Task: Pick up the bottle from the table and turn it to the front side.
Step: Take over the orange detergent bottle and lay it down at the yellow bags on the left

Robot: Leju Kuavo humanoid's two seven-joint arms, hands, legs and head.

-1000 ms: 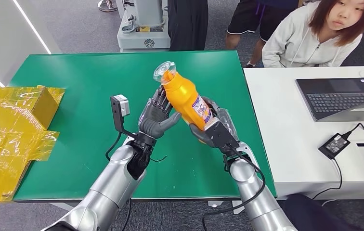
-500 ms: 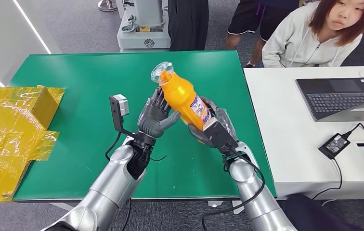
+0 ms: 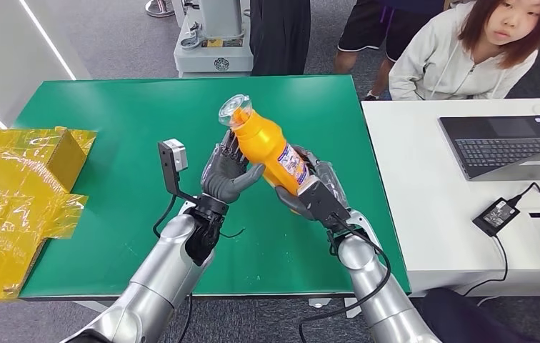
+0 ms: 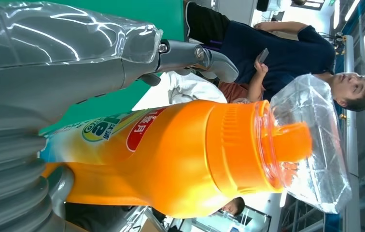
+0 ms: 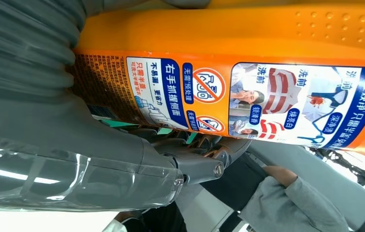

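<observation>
- Orange plastic detergent bottle with a clear cap [image 3: 271, 146] is up in the air over the middle of the green table [image 3: 110, 121], tilted, cap end leaning toward the far edge.
- Right hand [image 3: 313, 193] has its fingers wrapped round the bottle's base end.
- Left hand [image 3: 228, 175] presses against the bottle's side, fingers fairly straight, thumb beside it.
- A cardboard box covered in yellow tape [image 3: 17, 193] lies at the left edge.
</observation>
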